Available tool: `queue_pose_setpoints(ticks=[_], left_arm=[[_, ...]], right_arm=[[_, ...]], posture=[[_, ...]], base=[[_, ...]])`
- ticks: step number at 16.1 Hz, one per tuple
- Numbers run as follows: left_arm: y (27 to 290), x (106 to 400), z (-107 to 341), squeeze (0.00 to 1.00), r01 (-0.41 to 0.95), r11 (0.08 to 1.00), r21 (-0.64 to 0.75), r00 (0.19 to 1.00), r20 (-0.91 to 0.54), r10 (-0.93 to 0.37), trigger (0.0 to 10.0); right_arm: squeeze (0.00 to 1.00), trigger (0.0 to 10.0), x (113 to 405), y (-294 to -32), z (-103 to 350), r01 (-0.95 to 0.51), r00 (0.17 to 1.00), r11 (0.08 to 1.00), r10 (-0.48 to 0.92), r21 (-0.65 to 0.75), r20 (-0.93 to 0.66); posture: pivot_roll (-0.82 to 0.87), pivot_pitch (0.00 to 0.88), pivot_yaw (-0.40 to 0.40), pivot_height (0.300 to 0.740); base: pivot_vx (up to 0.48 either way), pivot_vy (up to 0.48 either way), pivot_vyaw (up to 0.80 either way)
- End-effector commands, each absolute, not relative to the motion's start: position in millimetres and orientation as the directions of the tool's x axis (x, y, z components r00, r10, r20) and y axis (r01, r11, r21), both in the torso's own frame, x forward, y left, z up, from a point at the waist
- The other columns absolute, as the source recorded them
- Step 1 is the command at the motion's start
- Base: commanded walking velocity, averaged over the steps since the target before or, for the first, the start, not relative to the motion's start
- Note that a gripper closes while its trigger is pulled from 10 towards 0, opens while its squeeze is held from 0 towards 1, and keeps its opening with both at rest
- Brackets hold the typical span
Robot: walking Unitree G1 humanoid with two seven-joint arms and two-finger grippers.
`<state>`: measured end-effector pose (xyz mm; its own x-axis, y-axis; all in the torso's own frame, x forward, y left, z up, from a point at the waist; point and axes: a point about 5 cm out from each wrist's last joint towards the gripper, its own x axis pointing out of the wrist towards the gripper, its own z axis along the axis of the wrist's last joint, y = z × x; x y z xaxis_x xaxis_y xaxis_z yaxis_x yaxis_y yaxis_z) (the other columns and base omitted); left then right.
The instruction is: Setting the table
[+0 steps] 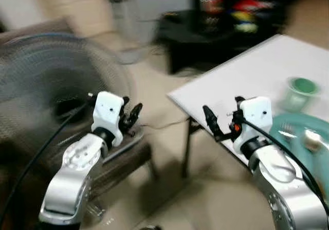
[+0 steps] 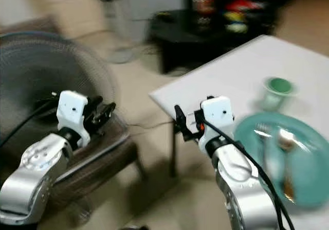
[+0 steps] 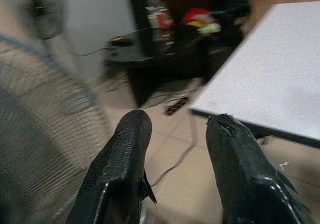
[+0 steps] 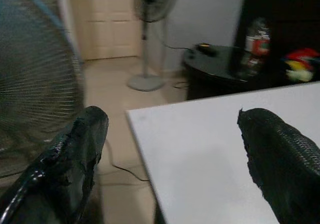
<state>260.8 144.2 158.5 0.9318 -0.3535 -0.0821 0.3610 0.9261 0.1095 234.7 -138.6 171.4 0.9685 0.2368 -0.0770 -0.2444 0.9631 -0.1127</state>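
A white table stands to my right. On it lie a teal plate holding metal cutlery and, just beyond it, a green cup. My right gripper is open and empty at the table's near left edge, left of the plate. In the right wrist view its fingers spread wide over the table corner. My left gripper is open and empty, held out over a brown seat, well left of the table. The picture is blurred.
A large fan grille rises close on the left. A brown seat lies under the left arm. A black low table with bottles and toys stands behind. A standing fan and cables sit on the floor.
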Motion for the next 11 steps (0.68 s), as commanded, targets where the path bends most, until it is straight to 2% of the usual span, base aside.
queue_pose_setpoints(ticks=[1, 4, 7, 9, 11], left_arm=[[146.8, 267.5, 160.1, 0.0, 0.333, 0.935, 0.121, 0.942, -0.074, -0.326, 10.0], [139.8, 270.5, 162.5, 0.0, 0.318, 0.942, 0.11, 0.948, -0.054, -0.314, 10.0], [150.8, 258.1, 161.5, 0.0, 0.262, 0.957, 0.121, 0.965, -0.062, -0.257, 10.0], [155.9, 257.3, 160.4, 0.0, 0.242, 0.961, 0.13, 0.97, -0.063, -0.235, 10.0], [150.0, 265.8, 162.2, 0.0, 0.249, 0.96, 0.127, 0.968, -0.056, -0.244, 10.0]], right_arm=[[1.0, 10.0, 233.2, -136.3, 173.5, -0.256, 0.966, 0.961, 0.25, -0.107, -0.069], [1.0, 10.0, 230.5, -144.8, 170.5, -0.249, 0.966, 0.96, 0.237, -0.128, -0.099], [1.0, 10.0, 236.3, -140.6, 164.7, -0.31, 0.946, 0.945, 0.296, -0.102, -0.135], [1.0, 10.0, 238.5, -135.0, 164.9, -0.329, 0.94, 0.941, 0.317, -0.081, -0.13], [1.0, 10.0, 239.7, -136.1, 166.4, -0.312, 0.946, 0.947, 0.302, -0.075, -0.117]], posture=[[-0.02, 0.0, 0.128, 0.74], [0.01, 0.0, 0.092, 0.74], [0.07, 0.0, 0.037, 0.74], [0.06, 0.0, 0.033, 0.74], [0.03, 0.0, 0.057, 0.74]], base=[[0.0, 0.0, 0.8], [0.0, 0.0, 0.8], [0.0, 0.0, 0.8], [0.0, 0.0, 0.8], [0.0, 0.0, 0.8]])
